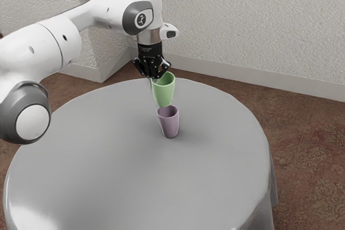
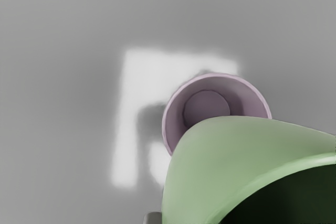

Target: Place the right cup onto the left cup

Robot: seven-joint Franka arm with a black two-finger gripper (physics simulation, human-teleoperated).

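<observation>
Seemingly green cup [image 1: 163, 94] overhangs purple cup [image 1: 170, 125] (table edge [image 1: 262, 133] distant)

mossy_mug: Finishes, anyone? Green cup [image 1: 164, 94] and purple cup [image 1: 170, 126] both look smooth, kinda satiny plastic.

tablenerd: Yep. Tablecloth [image 1: 118, 176] is smooth, glossy at the exterior view's 8 o'clock (almost vinyl, lol). Arm [image 1: 35, 49] at 10: slick white plastic look, brushed-metal collar [image 1: 149, 36]. Wall [image 1: 226, 9] at 1: rough, matt. Carpet [image 1: 307, 176] at 4: matt, fuzzy-looking.
</observation>
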